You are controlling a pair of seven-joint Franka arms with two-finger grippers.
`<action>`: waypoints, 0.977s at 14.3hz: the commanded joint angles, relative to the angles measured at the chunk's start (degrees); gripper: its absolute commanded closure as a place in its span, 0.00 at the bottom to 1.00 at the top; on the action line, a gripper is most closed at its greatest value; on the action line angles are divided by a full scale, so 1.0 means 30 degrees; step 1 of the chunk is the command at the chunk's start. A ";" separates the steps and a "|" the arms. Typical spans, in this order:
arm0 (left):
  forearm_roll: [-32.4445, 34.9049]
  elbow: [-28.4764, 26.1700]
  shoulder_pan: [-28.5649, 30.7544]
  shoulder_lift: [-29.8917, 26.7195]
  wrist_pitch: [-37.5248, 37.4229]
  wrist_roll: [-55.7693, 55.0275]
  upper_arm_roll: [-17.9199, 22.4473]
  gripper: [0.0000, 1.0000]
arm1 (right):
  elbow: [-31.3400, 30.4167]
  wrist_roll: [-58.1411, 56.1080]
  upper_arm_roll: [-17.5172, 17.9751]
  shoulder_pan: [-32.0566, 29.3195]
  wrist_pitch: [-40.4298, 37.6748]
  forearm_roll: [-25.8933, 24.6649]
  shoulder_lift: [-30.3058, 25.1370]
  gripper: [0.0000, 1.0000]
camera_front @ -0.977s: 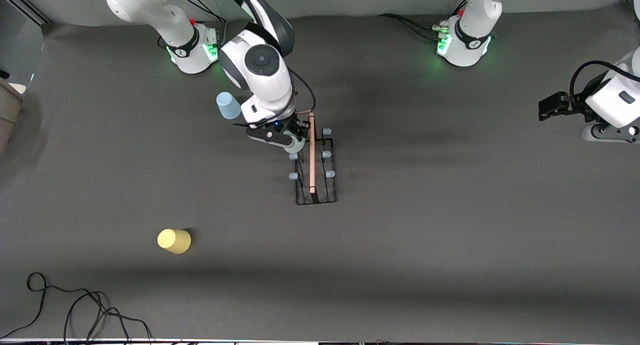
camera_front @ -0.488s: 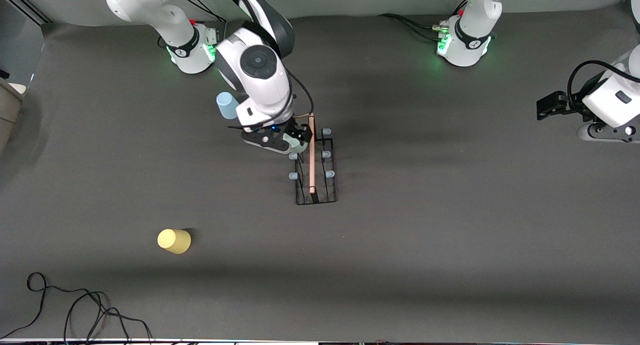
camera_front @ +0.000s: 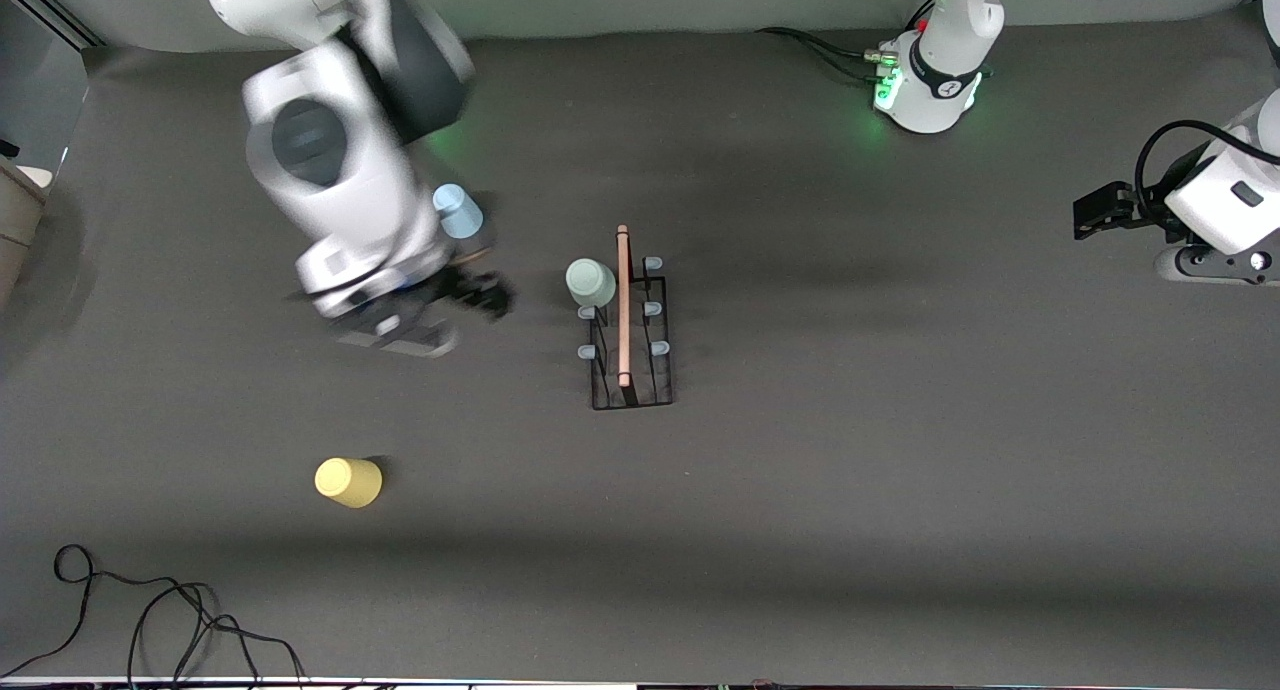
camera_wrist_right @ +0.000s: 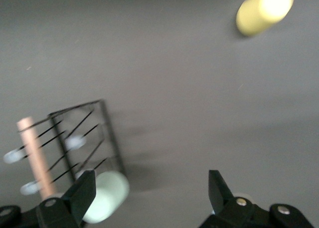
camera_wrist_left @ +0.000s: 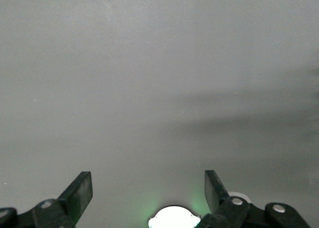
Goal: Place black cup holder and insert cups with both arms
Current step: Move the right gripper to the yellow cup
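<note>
Pale green cup (camera_front: pixel 590 282) seated on black cup holder (camera_front: pixel 632 395) peg at its 10 o'clock. Right pincer (camera_front: pixel 487 295) wide open, empty, over bare surface (camera_front: pixel 800 520). Left pincer (camera_front: pixel 1092 213) wide open, empty, waiting.

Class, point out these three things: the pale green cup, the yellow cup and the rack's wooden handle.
pale green cup (camera_front: pixel 590 282), front view, its upturned base.
yellow cup (camera_front: pixel 348 481), front view, middle of its side.
wooden handle (camera_front: pixel 624 305), front view, middle of the rod.

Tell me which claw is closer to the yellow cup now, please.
The right claw. It hangs open over bare table between the yellow cup and the black cup holder. The left claw waits, open, at the left arm's end of the table.
</note>
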 commanded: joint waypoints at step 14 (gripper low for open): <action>-0.0141 0.0491 0.0061 0.0050 -0.0488 0.0179 -0.0027 0.00 | 0.1206 -1.0904 0.0249 -0.6965 0.6743 0.1579 0.6451 0.00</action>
